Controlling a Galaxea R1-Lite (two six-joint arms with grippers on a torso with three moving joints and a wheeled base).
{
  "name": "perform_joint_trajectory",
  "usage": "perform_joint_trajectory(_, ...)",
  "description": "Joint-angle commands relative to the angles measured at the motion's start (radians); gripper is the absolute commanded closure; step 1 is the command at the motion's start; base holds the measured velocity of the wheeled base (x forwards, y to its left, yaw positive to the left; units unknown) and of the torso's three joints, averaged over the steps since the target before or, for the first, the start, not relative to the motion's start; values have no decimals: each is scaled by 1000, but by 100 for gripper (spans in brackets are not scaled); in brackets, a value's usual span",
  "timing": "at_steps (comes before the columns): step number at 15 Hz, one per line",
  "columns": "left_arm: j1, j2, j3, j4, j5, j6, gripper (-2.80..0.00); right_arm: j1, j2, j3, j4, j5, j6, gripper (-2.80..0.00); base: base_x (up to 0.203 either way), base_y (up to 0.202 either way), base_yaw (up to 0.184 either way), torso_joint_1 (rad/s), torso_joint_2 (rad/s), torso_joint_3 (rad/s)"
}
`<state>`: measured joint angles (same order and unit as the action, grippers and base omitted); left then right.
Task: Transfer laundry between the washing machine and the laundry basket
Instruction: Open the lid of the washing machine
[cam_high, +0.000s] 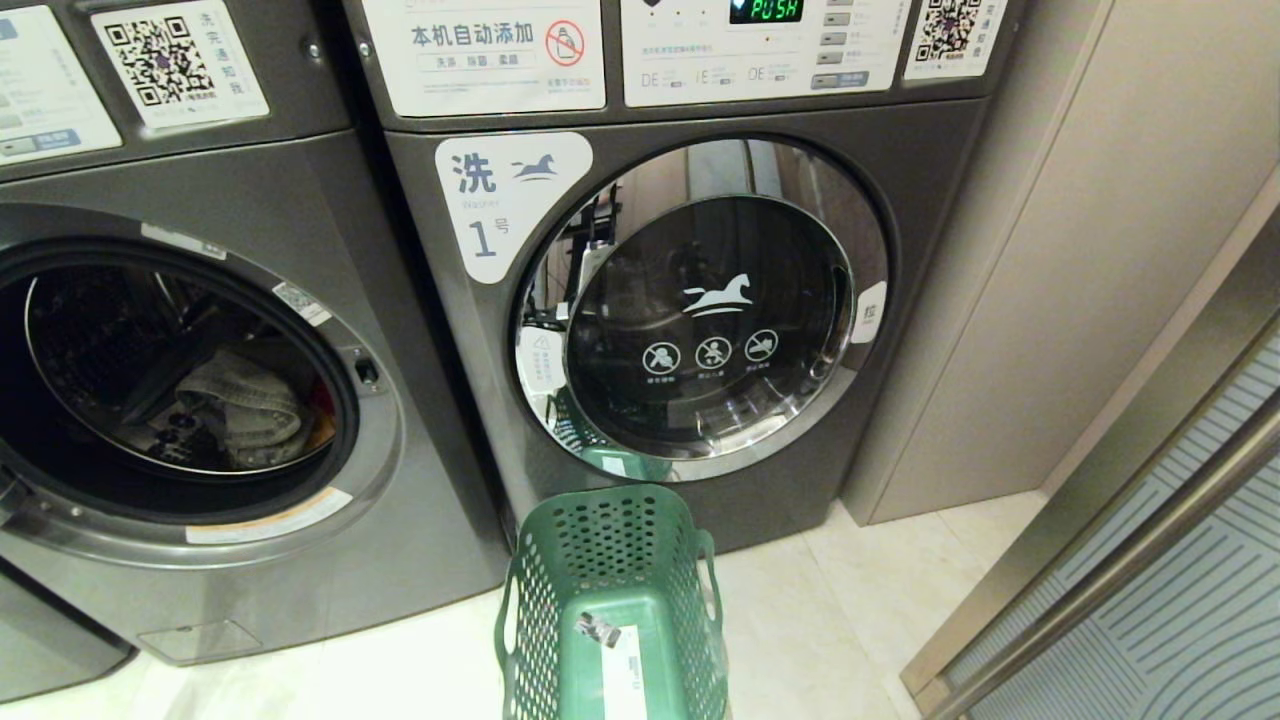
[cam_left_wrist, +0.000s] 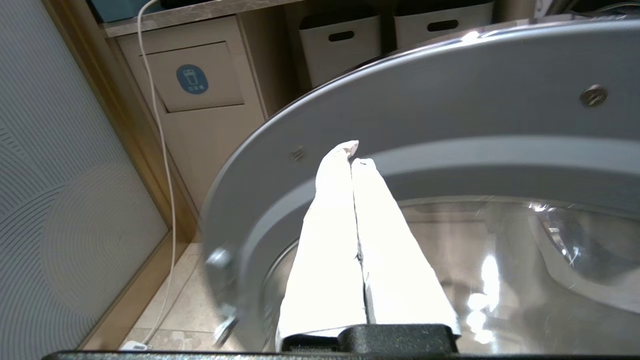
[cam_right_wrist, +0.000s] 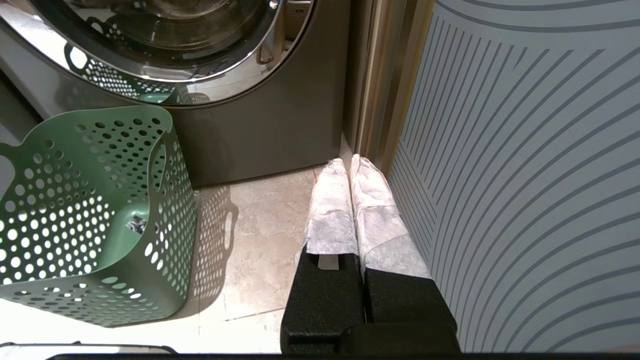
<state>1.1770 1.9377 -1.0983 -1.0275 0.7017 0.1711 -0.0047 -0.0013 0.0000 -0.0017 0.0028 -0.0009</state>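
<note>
The washing machine (cam_high: 200, 170) stands at the left of the head view with its round opening uncovered. Inside the drum lies the laundry (cam_high: 245, 405): a grey-beige garment with bits of orange and red beside it. The green laundry basket (cam_high: 610, 540) sits on the floor in front of the machines, holding a small crumpled grey cloth item and a white sticker. My left gripper (cam_left_wrist: 354, 152) is shut and holds nothing, its tips close to the grey inner ring of the swung-out door (cam_left_wrist: 450, 100). My right gripper (cam_right_wrist: 348, 164) is shut and holds nothing, low over the floor to the right of the basket (cam_right_wrist: 90, 215). Neither arm shows in the head view.
A second grey machine labelled 1 (cam_high: 700, 310) stands behind the basket, door closed. A striped glass panel (cam_right_wrist: 525, 175) runs close along the right gripper. In the left wrist view a beige cabinet (cam_left_wrist: 200, 100), a white cable (cam_left_wrist: 162, 150) and white bins (cam_left_wrist: 340, 45) lie beyond the door.
</note>
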Motion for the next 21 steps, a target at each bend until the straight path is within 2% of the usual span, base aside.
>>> perform_joint_trajectory(1, 20, 27, -32, -4, -3, 2, 0, 0, 1, 0, 0, 0, 0, 0, 0, 0, 0, 0, 0, 0)
perform_joint_trajectory(3, -20, -73, 31, 3, -49, 4, 0, 0, 1, 0, -1, 0, -1, 0, 0, 0, 0, 0, 0, 0)
perform_joint_trajectory(5, -104, -178, 163, 8, -120, 2, 0, 0, 1, 0, 0, 0, -1, 0, 0, 0, 0, 0, 0, 0)
perform_joint_trajectory(9, -409, -366, 433, 10, -268, -1, 0, 0, 1, 0, 0, 0, -1, 0, 0, 0, 0, 0, 0, 0)
perform_joint_trajectory(13, -737, -657, 703, 55, -403, -1, 0, 0, 1, 0, -1, 0, -1, 0, 0, 0, 0, 0, 0, 0)
perform_joint_trajectory(15, -846, -825, 812, 150, -432, -1, 0, 0, 1, 0, -1, 0, -1, 0, 0, 0, 0, 0, 0, 0)
perform_joint_trajectory(17, -927, -1027, 895, 302, -461, -6, 0, 0, 1, 0, 0, 0, -1, 0, 0, 0, 0, 0, 0, 0)
perform_joint_trajectory(21, -1040, -1417, 1032, 633, -506, -24, 0, 0, 1, 0, 0, 0, -1, 0, 0, 0, 0, 0, 0, 0)
